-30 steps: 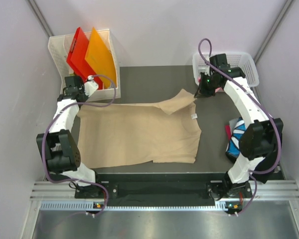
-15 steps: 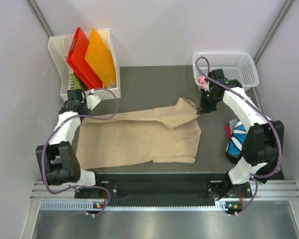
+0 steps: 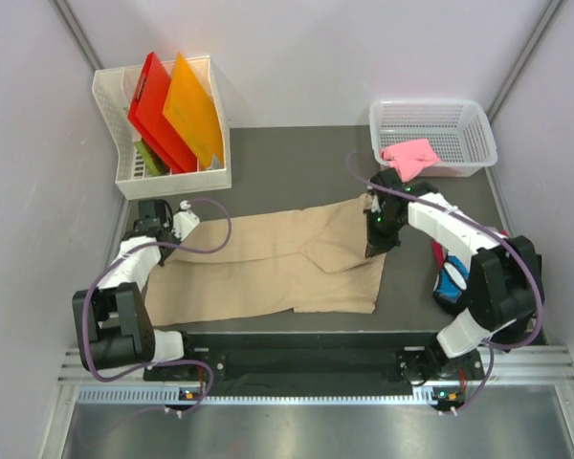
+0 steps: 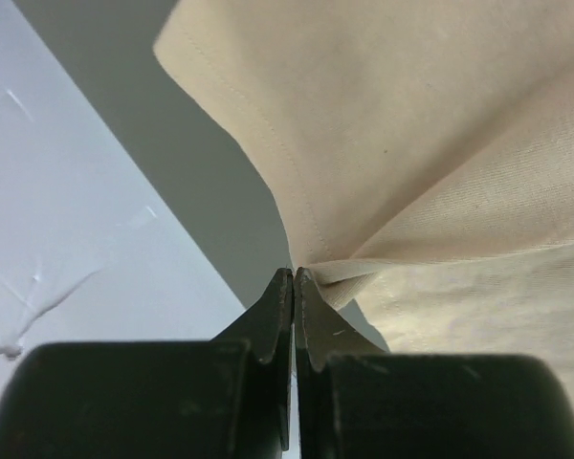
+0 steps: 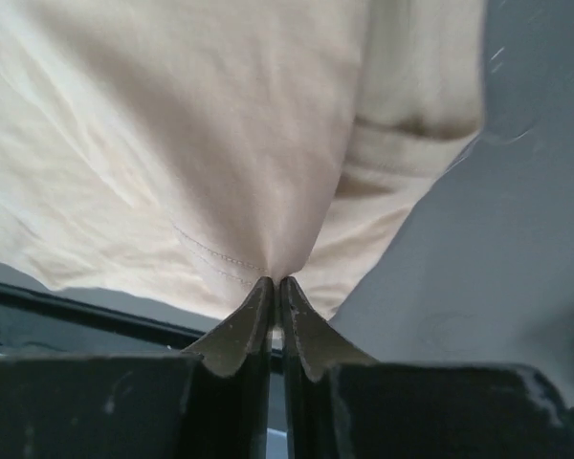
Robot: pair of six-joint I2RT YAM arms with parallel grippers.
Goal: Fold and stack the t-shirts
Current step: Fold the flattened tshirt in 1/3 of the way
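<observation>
Tan t-shirt (image 3: 258, 273) lies part-folded on the dark bench (image 3: 287, 167), left pincer (image 4: 294, 277) and right pincer (image 5: 275, 283) each pinching its cloth at opposite ends.

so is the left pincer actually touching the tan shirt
Touching. In the left wrist view the left pincer is shut on the tan shirt, with the cloth's hemmed edge gathered to a point right between its tips.
</observation>
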